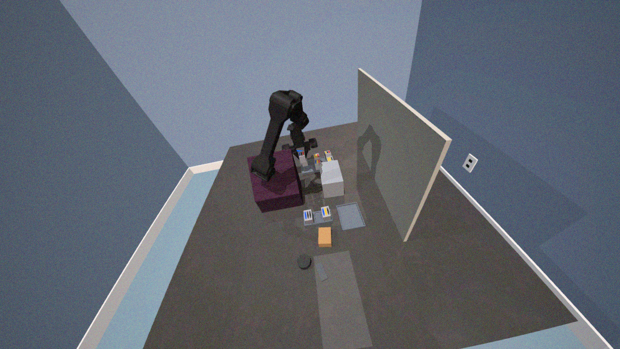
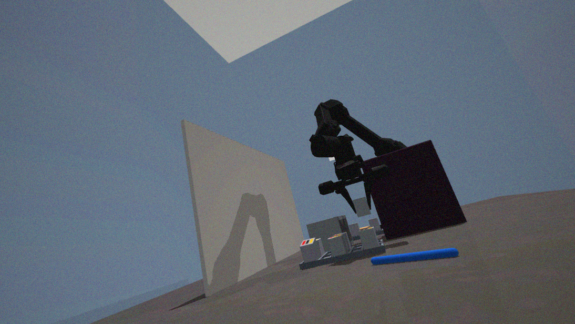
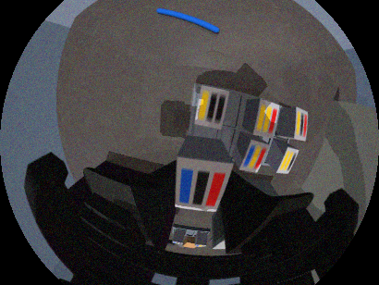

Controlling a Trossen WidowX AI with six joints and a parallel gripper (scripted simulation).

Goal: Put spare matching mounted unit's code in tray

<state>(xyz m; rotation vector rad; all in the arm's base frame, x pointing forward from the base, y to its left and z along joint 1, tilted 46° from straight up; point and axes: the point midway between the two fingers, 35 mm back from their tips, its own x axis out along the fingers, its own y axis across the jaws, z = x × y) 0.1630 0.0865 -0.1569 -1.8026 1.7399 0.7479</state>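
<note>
Wrist view: gripper (image 3: 198,224) clamps blue-black-red spare (image 3: 201,187); remaining spares (image 3: 264,131) crowd just below, slip or snag risk.

Tool (image 2: 359,201) clamped on a gray spare (image 2: 363,207) with a blue-black-red label, hanging above the spares rack (image 2: 341,257) with open air beneath. Hemmed in by the maroon pedestal (image 2: 418,189) just beside it. Flanked on the other side by the tall white mounted unit (image 1: 332,178), near the rack. Beyond that, walled off by an upright beige panel (image 1: 399,151). Tray (image 1: 350,216) lying flat in front of the mounted unit, open from above, with two labelled blocks (image 1: 316,215) just beside it and an orange block (image 1: 325,236) near. Farther out on the bench (image 1: 455,277): dark disc (image 1: 304,261), blue rod (image 2: 414,255).
</note>
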